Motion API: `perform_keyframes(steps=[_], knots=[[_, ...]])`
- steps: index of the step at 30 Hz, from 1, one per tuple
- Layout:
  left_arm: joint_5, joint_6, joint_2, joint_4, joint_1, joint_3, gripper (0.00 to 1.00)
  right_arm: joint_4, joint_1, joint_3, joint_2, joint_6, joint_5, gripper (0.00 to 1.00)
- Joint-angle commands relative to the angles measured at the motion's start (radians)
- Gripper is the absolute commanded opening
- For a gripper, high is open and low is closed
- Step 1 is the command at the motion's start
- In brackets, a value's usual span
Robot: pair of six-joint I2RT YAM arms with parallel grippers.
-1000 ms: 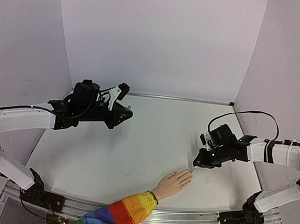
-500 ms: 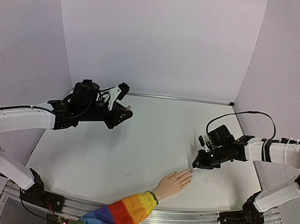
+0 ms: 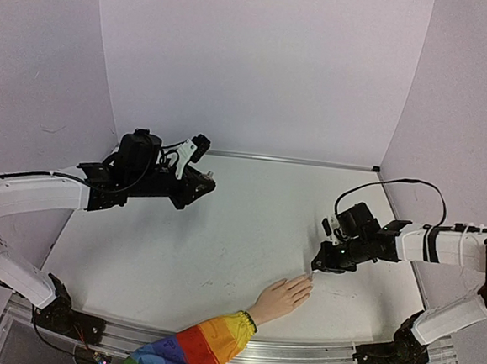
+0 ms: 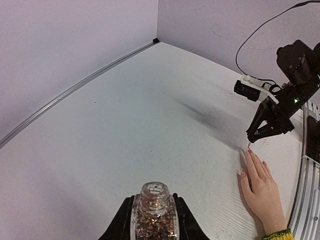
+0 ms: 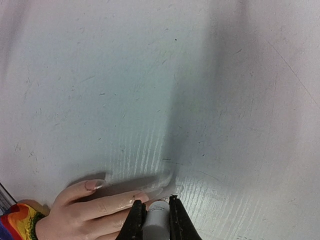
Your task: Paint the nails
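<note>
A flesh-coloured hand (image 3: 281,299) with a rainbow-striped sleeve (image 3: 201,347) lies palm down near the table's front edge. Its pale nails (image 5: 95,185) show at the fingertips (image 4: 248,151). My right gripper (image 3: 319,266) hovers just over those fingertips, shut on a grey-white brush cap (image 5: 156,217). The brush end below it is hidden beside the middle finger's nail (image 5: 139,196). My left gripper (image 3: 200,179) hangs above the table at the far left, shut on an open glass polish bottle (image 4: 153,212) full of glitter.
A metal strip (image 3: 296,161) runs along the foot of the back wall. Lilac walls close in the left and right sides. An aluminium rail (image 3: 314,360) borders the front edge. A black cable (image 3: 395,185) loops over the right arm.
The right gripper has edged slightly to the left while staying over the fingertips. The hand and the left arm have not moved.
</note>
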Motion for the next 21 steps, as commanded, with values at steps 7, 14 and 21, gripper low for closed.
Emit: perform_keyframes(steps=[7, 14, 21], knots=[[0.004, 0.010, -0.022, 0.054, 0.006, 0.021, 0.00, -0.017, -0.001, -0.004, 0.011, 0.020, 0.023, 0.00], [0.005, 0.009, -0.018, 0.054, 0.006, 0.022, 0.00, -0.039, -0.001, 0.002, 0.015, 0.040, 0.067, 0.00], [0.005, 0.009, -0.019, 0.053, 0.005, 0.024, 0.00, -0.039, -0.001, 0.010, 0.011, 0.048, 0.099, 0.00]])
